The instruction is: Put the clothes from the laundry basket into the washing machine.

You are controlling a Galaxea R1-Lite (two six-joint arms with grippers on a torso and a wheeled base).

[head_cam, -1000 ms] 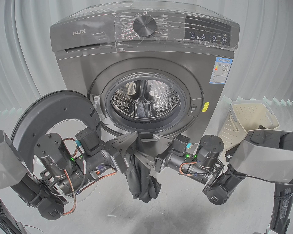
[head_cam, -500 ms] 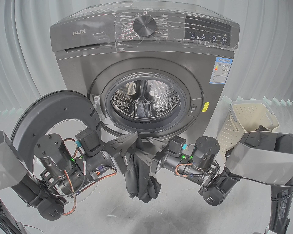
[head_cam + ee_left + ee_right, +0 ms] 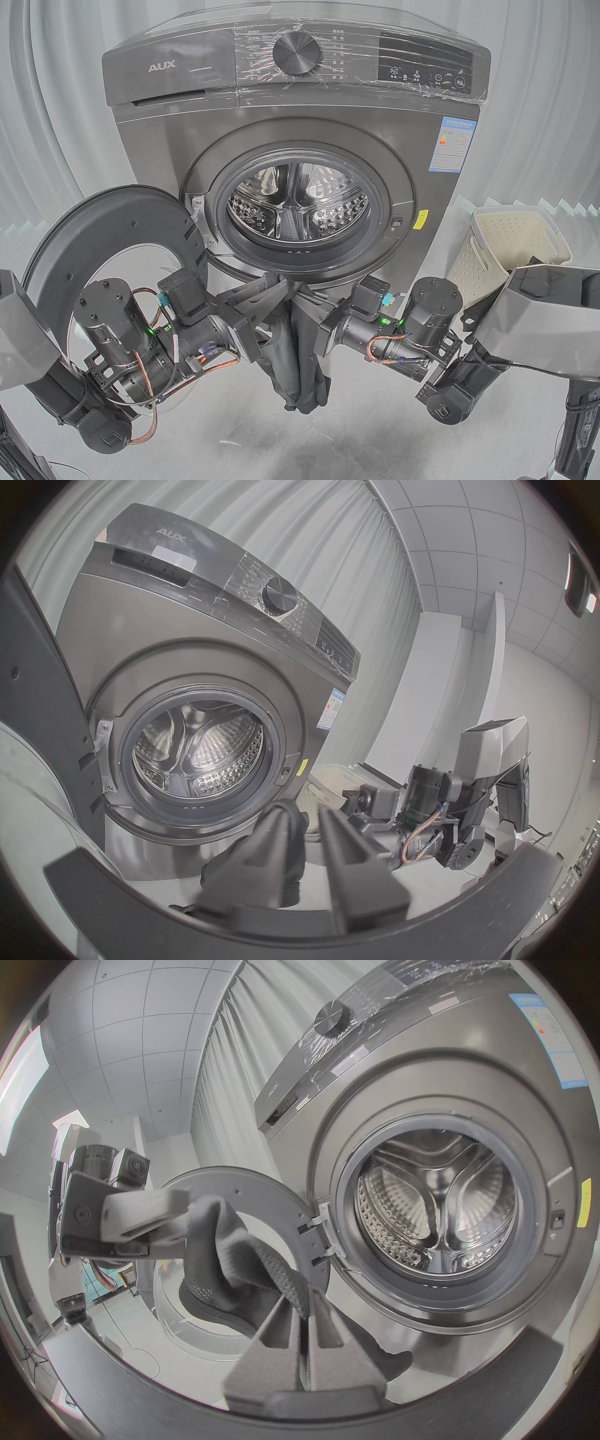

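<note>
A dark grey garment (image 3: pixel 294 356) hangs in front of the washing machine (image 3: pixel 294 131), just below its open drum (image 3: pixel 297 203). My left gripper (image 3: pixel 280 291) is opening at the garment's top, on the left. My right gripper (image 3: pixel 307 300) is shut on it from the right, close beside the left one. In the right wrist view the fingers of my right gripper (image 3: pixel 306 1300) pinch a fold of the garment (image 3: pixel 237 1260), which runs across to my left gripper (image 3: pixel 178 1210). In the left wrist view the garment (image 3: pixel 269 855) bunches over one finger of my left gripper (image 3: pixel 303 817).
The round door (image 3: pixel 106 231) stands swung open to the left, close to my left arm. A cream perforated laundry basket (image 3: pixel 519 237) stands on the floor to the right of the machine, behind my right arm. Grey floor lies below the garment.
The right gripper, open a second ago, has closed on the garment next to the left gripper. The garment's top still sits at about the same height.
</note>
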